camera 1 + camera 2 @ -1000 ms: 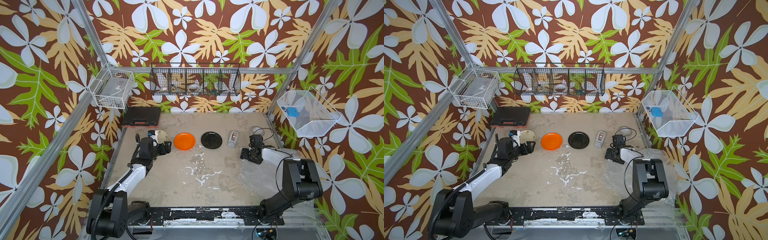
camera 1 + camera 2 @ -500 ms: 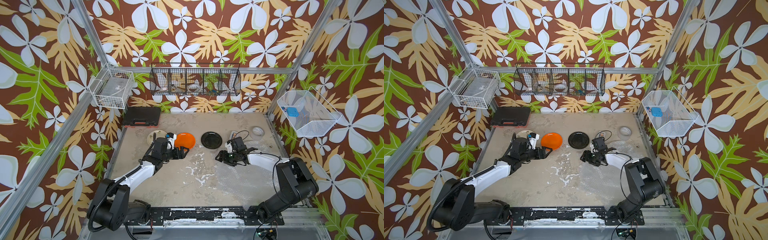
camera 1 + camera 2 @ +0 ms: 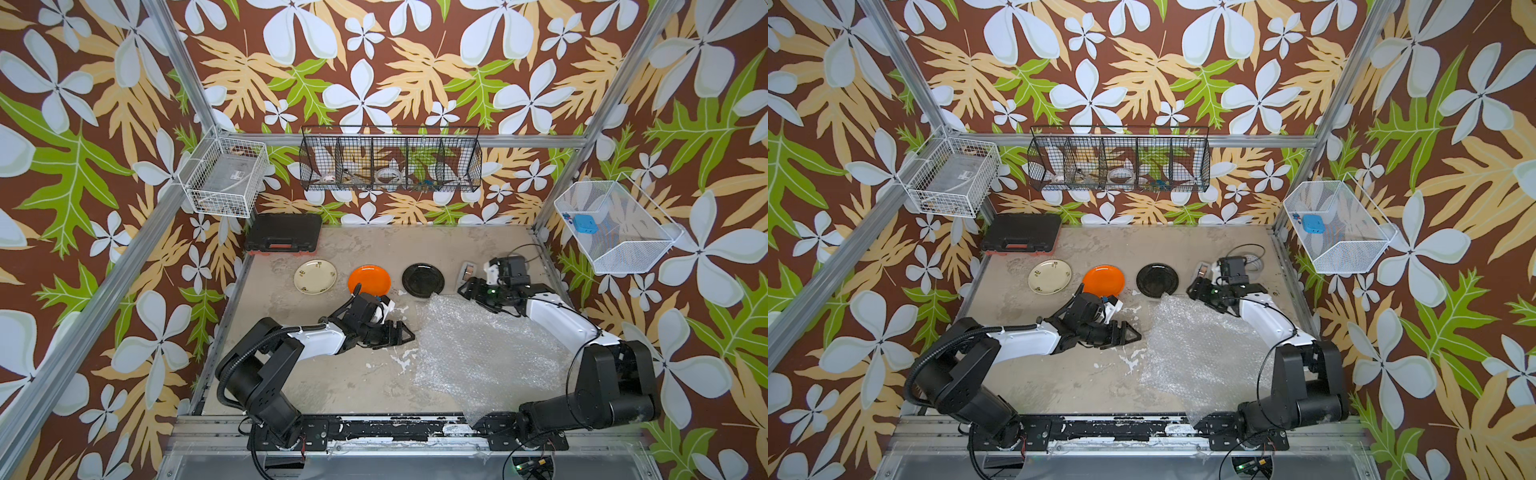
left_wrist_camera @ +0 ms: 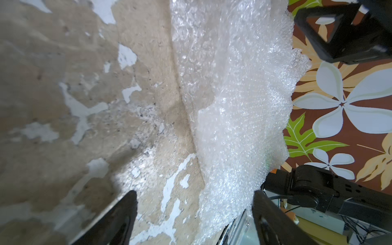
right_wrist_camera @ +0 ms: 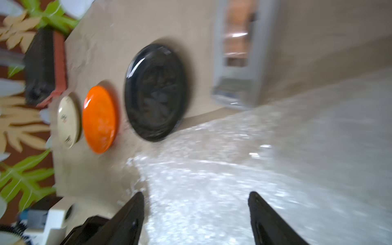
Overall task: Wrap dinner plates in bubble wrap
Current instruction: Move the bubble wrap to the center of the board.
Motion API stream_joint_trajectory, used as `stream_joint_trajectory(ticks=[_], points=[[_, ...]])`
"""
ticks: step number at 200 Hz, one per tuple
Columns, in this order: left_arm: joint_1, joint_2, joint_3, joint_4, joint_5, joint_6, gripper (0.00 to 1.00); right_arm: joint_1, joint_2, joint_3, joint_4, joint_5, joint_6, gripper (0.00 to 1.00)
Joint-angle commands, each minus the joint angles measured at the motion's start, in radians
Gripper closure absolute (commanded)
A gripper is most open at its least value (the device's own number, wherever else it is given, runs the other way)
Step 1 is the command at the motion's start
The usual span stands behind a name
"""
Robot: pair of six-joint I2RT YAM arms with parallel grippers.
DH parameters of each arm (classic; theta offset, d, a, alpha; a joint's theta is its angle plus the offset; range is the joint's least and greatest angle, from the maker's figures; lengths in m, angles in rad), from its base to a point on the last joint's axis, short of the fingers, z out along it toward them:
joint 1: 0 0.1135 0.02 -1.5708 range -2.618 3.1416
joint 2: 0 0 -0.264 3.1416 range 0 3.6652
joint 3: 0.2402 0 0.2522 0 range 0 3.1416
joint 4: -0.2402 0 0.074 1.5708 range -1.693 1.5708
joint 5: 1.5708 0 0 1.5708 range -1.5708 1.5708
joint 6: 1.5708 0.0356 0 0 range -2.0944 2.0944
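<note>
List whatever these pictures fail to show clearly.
- Black wire basket: contents too small behind mesh, both top views.
- Orange plate: near rim hidden by the left arm in both top views.
- Bubble wrap: front edge behind the right arm's base, both top views.
- Grey item beside the black plate: smeared by motion blur in the right wrist view.
- Left end effector: only fingertips inside the left wrist view's edge.

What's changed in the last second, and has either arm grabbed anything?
The left gripper swung from the cream plate to mid-table, open, facing the bubble wrap. The right gripper swept toward the middle and back, now open beside the black plate; the wrap has shifted toward the centre. Nothing is held. No plate moved.
</note>
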Motion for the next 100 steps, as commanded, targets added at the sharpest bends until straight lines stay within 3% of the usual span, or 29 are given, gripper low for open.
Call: stream_joint_trajectory(ticks=[1, 34, 73, 86, 100], points=[[-0.034, 0.063, 0.052, 0.045, 0.056, -0.033, 0.14, -0.158, -0.050, -0.068, -0.086, 0.069, -0.074, 0.22], [-0.101, 0.204, 0.188, -0.042, 0.040, -0.011, 0.14, -0.358, -0.101, -0.136, -0.084, 0.073, -0.081, 0.20], [-0.136, 0.334, 0.320, -0.163, -0.050, 0.014, 0.18, -0.373, -0.180, -0.163, -0.065, 0.045, -0.062, 0.21], [-0.139, 0.356, 0.344, -0.164, -0.059, 0.010, 0.25, -0.373, -0.190, -0.163, -0.071, 0.043, -0.061, 0.21], [-0.144, 0.373, 0.363, -0.164, -0.066, 0.009, 0.42, -0.373, -0.197, -0.164, -0.073, 0.038, -0.063, 0.22]])
